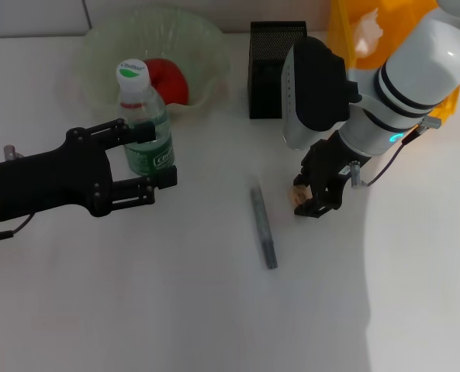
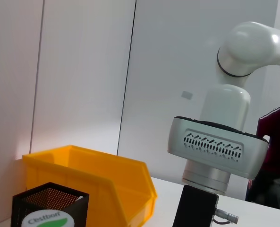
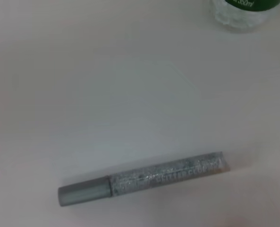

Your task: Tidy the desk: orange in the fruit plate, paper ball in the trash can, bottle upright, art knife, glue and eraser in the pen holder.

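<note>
The clear bottle (image 1: 146,116) with a white cap and green label stands upright in front of the fruit plate (image 1: 206,46). My left gripper (image 1: 143,160) is open near the bottle. A reddish orange (image 1: 166,79) lies in the plate. My right gripper (image 1: 313,197) is down at the table, shut on a small tan eraser (image 1: 299,194). The grey glitter glue stick (image 1: 264,229) (image 3: 144,178) lies flat just to the left of it. The black mesh pen holder (image 1: 270,74) stands behind. The art knife is out of view.
A yellow bin (image 1: 369,35) (image 2: 97,182) stands at the back right, with a whitish shape showing inside it. The right arm's white housing (image 1: 315,85) hangs over the area beside the pen holder. The bottle's base (image 3: 246,12) shows in the right wrist view.
</note>
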`<state>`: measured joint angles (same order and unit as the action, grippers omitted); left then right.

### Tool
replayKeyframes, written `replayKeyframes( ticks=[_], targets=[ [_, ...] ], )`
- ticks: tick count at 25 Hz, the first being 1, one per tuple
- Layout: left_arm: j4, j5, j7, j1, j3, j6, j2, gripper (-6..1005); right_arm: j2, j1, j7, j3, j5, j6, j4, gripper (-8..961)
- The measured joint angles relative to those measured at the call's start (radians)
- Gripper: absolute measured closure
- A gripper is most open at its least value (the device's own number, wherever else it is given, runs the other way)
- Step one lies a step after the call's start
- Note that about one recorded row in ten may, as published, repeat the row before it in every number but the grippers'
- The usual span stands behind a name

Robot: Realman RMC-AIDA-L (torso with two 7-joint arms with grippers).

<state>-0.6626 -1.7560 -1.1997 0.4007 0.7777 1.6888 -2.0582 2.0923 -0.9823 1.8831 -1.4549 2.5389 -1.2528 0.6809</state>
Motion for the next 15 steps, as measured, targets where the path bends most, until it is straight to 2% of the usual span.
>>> replayKeyframes(
  ticks=[8,11,15],
  targets=[
    [0.000,0.001,0.003,-0.002,-0.007,0.010,0.000,216,-0.001,0.019,0.030,0.010,-0.002,-0.020,0.070,503],
    [-0.002,0.001,0.005,-0.004,-0.008,0.017,0.000,216,-0.008,0.068,0.076,0.022,-0.002,-0.064,0.213,480],
    [-0.003,0.001,0.006,-0.006,-0.008,0.022,0.000,216,-0.010,0.146,0.167,0.115,0.000,-0.086,0.490,450]
  ],
)
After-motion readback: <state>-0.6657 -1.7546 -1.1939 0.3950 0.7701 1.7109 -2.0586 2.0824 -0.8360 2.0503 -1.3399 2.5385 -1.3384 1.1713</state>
